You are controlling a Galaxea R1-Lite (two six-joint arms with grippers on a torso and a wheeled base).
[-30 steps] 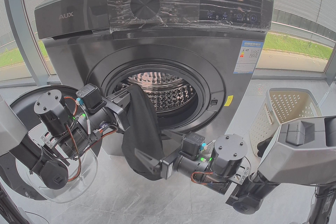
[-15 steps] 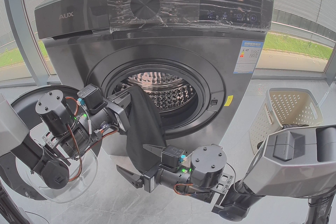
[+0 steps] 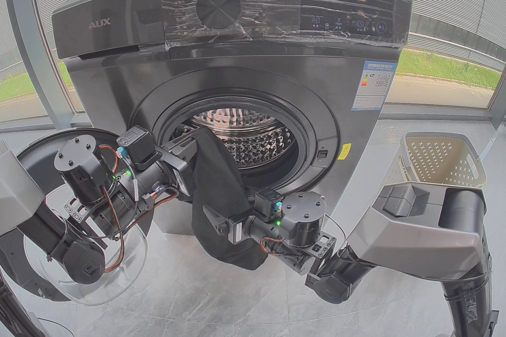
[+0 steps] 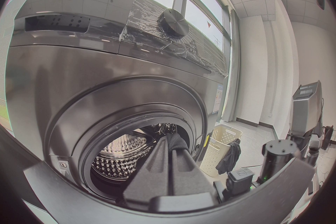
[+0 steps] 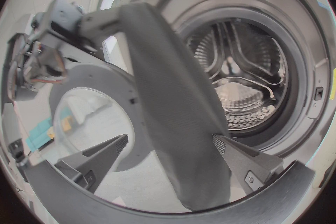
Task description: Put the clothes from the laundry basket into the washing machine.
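1. A dark garment (image 3: 219, 196) hangs limp from the left gripper (image 3: 192, 142) at the drum's mouth, its lower end below the opening;
2. The washing machine (image 3: 232, 64) is a grey front-loader; its round door (image 3: 124, 275) is swung open to the left;
3. The laundry basket (image 3: 448, 159) is cream and perforated, on the floor right of the machine; another dark cloth (image 4: 229, 156) is draped over its rim.

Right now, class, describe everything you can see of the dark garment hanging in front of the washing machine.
The dark garment is a limp charcoal cloth with a fine-knit look, hanging long and narrow. Its top is pinched in the shut left gripper, before the open drum mouth of the washing machine. The rest droops down the machine's front toward the floor. The open right gripper straddles its lower half, one finger on each side.
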